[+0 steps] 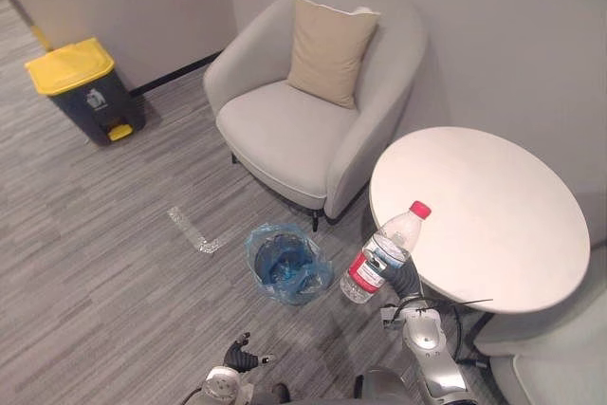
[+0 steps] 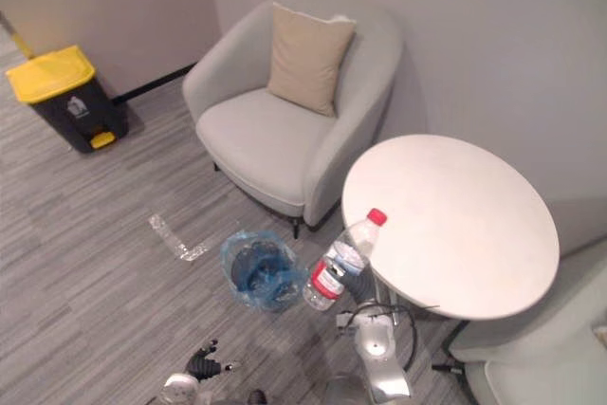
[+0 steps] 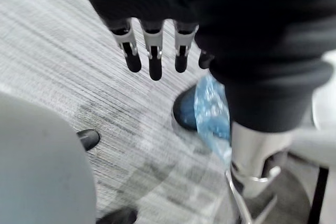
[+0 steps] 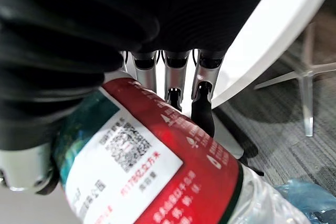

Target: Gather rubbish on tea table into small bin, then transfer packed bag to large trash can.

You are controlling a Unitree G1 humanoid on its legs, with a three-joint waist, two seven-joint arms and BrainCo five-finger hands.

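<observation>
A clear plastic bottle with a red cap and red label hangs tilted in the air between the round white tea table and the small bin. My right hand is shut on it, fingers curled round the label. The small bin stands on the carpet, lined with a blue bag, to the left of the bottle. The large dark trash can with a yellow lid stands at the far left by the wall. My left hand hangs in the air well above the floor, its fingers straight and empty.
A grey armchair with a beige cushion stands behind the small bin. A second grey seat shows at the lower right. White tape marks lie on the carpet left of the bin.
</observation>
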